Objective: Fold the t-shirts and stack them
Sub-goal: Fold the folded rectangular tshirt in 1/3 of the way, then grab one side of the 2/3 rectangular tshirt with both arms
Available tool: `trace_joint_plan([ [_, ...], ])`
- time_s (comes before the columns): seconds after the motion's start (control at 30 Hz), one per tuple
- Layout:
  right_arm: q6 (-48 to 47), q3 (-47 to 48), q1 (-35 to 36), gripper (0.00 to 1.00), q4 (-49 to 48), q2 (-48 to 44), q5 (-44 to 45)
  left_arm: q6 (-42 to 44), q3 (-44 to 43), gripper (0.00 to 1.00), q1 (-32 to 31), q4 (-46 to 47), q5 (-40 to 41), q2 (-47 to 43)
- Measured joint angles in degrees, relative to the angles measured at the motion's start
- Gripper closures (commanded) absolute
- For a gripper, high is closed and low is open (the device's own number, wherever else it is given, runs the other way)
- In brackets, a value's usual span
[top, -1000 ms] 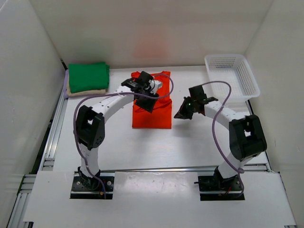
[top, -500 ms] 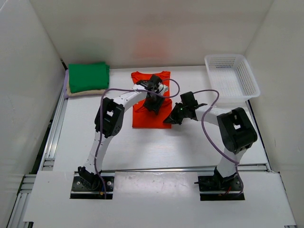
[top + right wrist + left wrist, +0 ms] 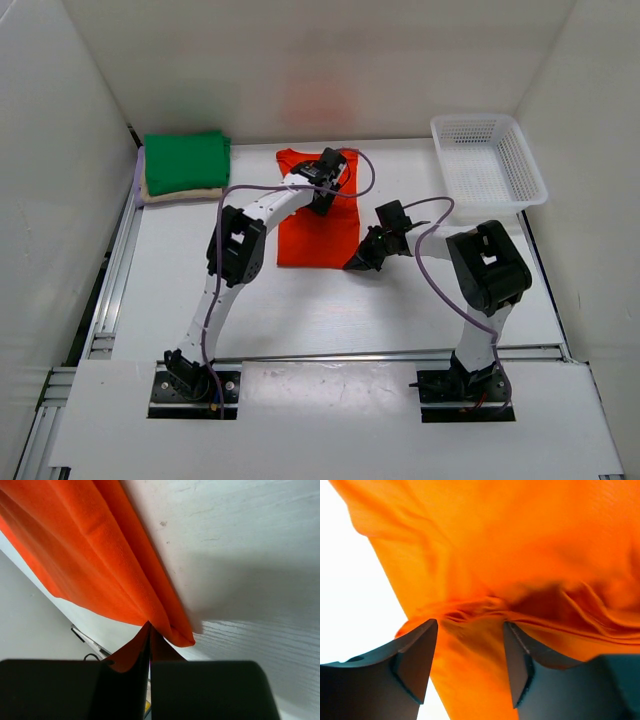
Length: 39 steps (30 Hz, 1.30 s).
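Both elbows raised: left gripper [image 3: 470,625] spread over the orange shirt [image 3: 318,240] mid-bench [image 3: 200,290], right gripper [image 3: 149,626] pinching its near-right corner.

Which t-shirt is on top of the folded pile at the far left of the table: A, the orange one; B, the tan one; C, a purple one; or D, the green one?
D: the green t-shirt lies folded on top, with only the edge of the tan t-shirt showing beneath it, while the orange t-shirt lies apart, further right.
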<state>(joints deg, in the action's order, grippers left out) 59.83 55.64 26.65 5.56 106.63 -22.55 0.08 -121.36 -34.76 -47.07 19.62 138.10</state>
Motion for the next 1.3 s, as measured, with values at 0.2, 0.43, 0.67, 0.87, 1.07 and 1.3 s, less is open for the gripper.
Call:
trace_joint_plan([
  [0.2, -1.01, 0.39, 0.02, 1.0, 0.55, 0.0, -0.11, 0.07, -6.67, 0.26, 1.14, 1.62, 8.26, 4.24],
  [0.43, -7.96, 5.86, 0.17, 0.76, 9.09, -1.4, 3.45, 0.11, 0.17, 0.2, 7.63, 3.85, 6.1, -2.97],
  [0.67, -12.92, 11.04, -0.7, 0.42, 14.95, -8.24, 6.64, -0.04, 27.61, 0.19, 13.97, 2.54, -13.64, -29.09],
  [0.87, -13.6, 10.19, -3.39, 0.4, 17.35, -6.58, 5.86, -0.07, 40.46, 0.19, 12.11, 0.63, -28.63, -33.11],
  [1.07, -13.62, 9.33, -3.32, 0.4, 18.27, -0.26, 4.11, -0.24, 42.99, 0.19, 11.41, -1.68, -34.07, -25.64],
  [1.3, -13.51, 9.16, -2.91, 0.42, 18.27, 0.61, 2.1, -0.33, 42.99, 0.26, 11.41, -1.81, -35.54, -25.62],
])
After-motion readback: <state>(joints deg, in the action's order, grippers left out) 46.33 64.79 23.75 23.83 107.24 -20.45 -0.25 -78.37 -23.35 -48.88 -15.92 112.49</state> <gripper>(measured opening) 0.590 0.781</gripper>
